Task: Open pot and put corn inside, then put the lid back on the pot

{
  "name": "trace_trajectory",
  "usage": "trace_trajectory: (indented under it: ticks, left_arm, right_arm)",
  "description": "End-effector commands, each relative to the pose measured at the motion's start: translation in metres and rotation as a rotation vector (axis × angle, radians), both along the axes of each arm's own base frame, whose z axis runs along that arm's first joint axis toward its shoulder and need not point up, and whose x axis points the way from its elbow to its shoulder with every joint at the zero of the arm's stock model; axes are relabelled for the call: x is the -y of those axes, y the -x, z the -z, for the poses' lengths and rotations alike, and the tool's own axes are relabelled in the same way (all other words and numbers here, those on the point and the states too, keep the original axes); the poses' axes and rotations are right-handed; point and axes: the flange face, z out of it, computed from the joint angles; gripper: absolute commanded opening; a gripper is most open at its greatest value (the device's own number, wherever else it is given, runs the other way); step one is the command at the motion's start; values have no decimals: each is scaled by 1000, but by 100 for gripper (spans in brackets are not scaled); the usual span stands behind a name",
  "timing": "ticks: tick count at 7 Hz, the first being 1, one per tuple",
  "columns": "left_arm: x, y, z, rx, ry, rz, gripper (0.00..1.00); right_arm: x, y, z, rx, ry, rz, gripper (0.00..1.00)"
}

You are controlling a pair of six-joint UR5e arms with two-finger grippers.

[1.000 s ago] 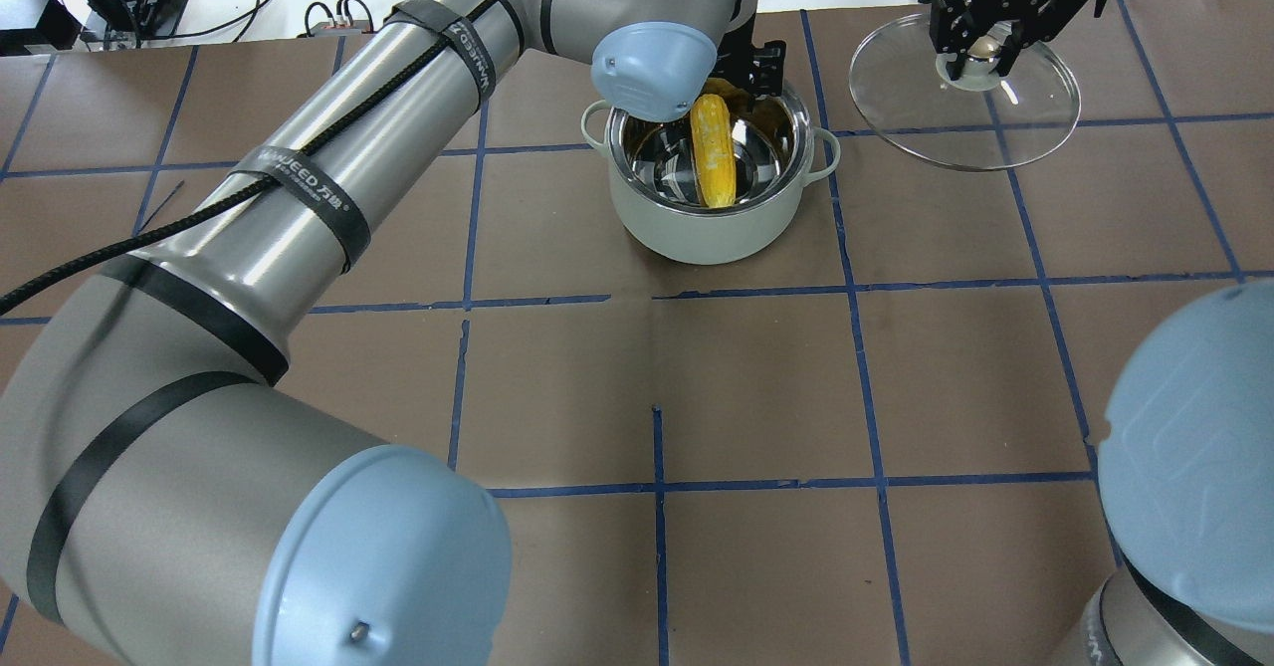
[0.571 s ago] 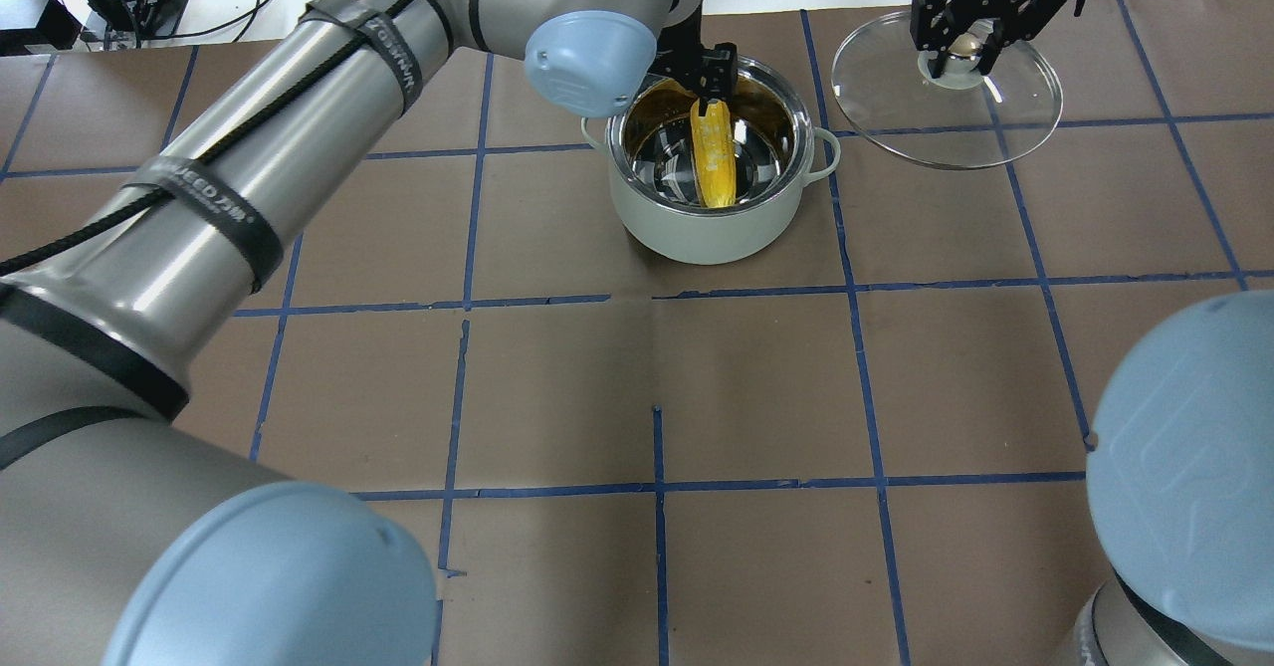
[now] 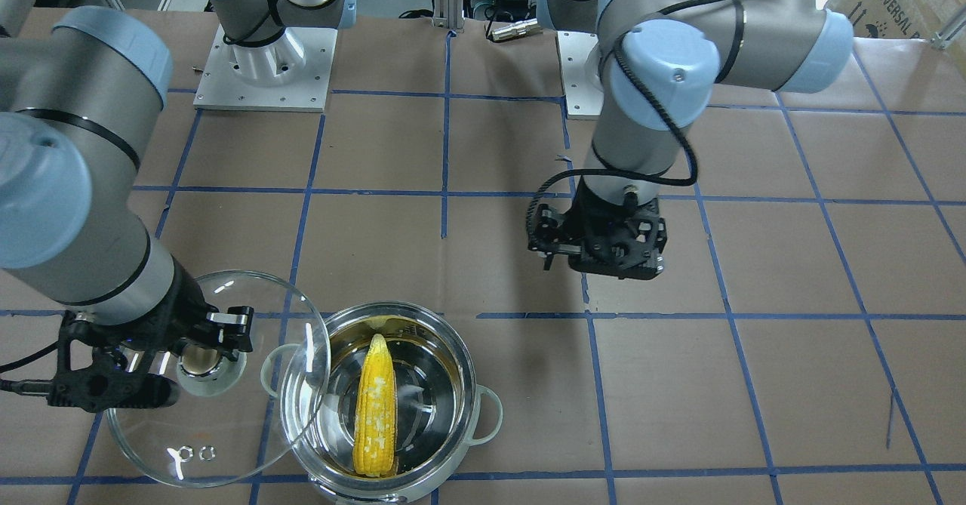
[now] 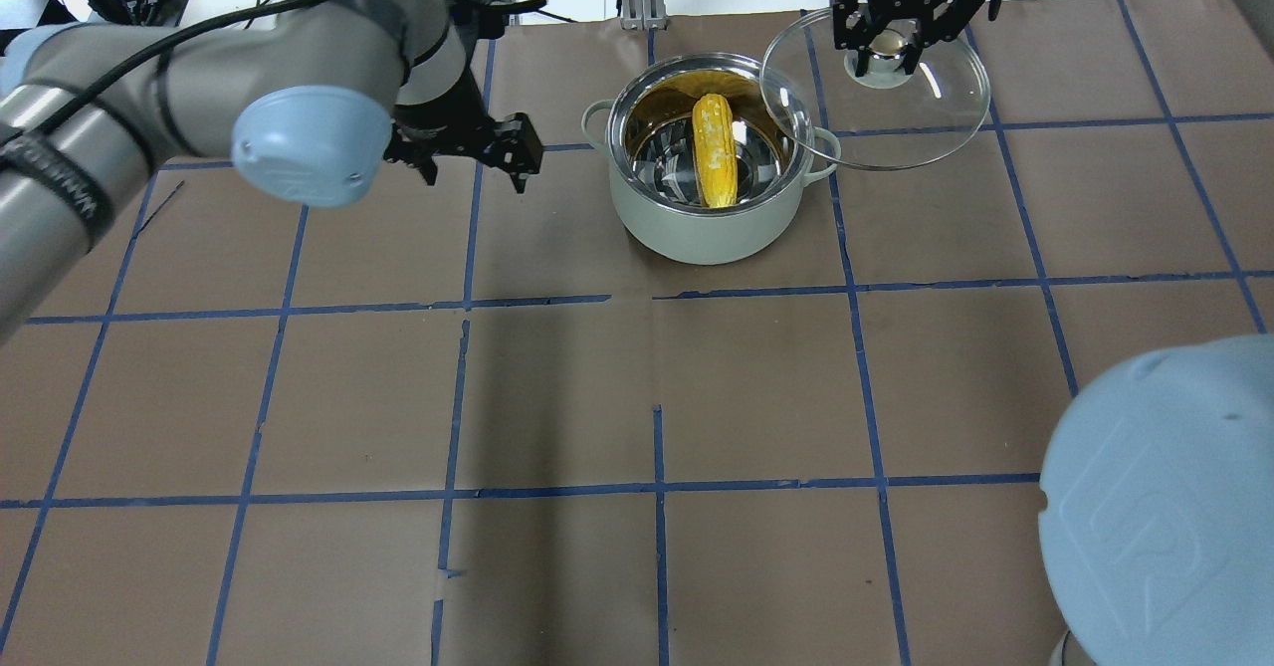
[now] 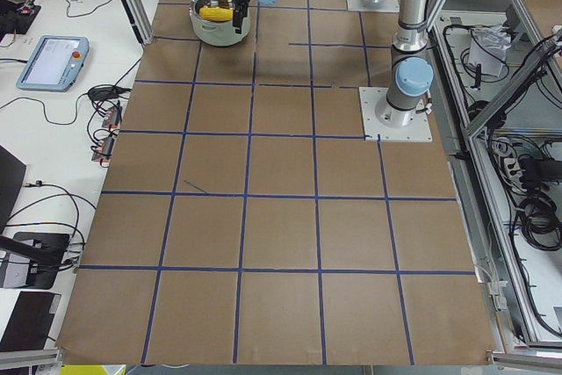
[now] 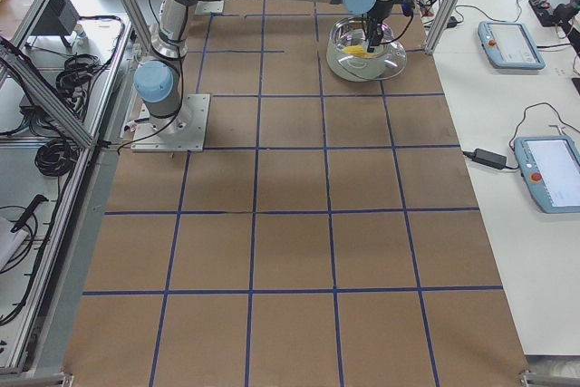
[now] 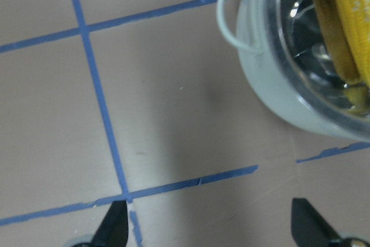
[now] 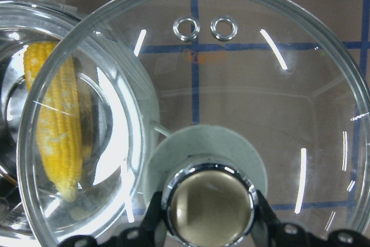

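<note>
The pot (image 4: pixel 697 233) stands at the table's far middle, uncovered, and also shows in the front view (image 3: pixel 441 373). The corn (image 4: pixel 715 163) lies inside it, also seen in the front view (image 3: pixel 375 414) and the left wrist view (image 7: pixel 352 15). My right gripper (image 4: pixel 894 44) is shut on the knob of the glass lid (image 4: pixel 896 133) and holds it in the air; the lid's edge overlaps the pot's rim on my right side (image 8: pixel 260 85). My left gripper (image 4: pixel 478 173) is open and empty, to the left of the pot and apart from it (image 7: pixel 211 229).
Brown paper with a blue tape grid (image 4: pixel 657 397) covers the table. The left arm's forearm and elbow (image 4: pixel 299 143) span the far left. The right arm's elbow (image 4: pixel 1165 507) fills the near right corner. Both arm bases (image 3: pixel 264 60) stand at my side of the table.
My left gripper drew away from the pot to the left. My right gripper carried the lid left until its edge overlaps the pot.
</note>
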Motion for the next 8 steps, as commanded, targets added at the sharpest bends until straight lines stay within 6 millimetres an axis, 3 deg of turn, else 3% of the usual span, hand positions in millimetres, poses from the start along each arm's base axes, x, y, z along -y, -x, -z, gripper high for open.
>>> trace_trajectory:
  ticks: [1,3,6,8]
  left_arm:
    - [-23,-42,6,15,-21,-54,100]
    - [-29,-48,-6,53,-36,-58,100]
    - [-49,-48,-22,55,-192,-57,100]
    - [-49,-48,-41,54,-223,-56,100]
  right_arm:
    - [-2,-51,-2,13,51,45,16]
    - [-4,-115,17,29,104,77,17]
    - [-3,-131,46,29,72,108,16]
    - [-7,-144,40,23,87,92,16]
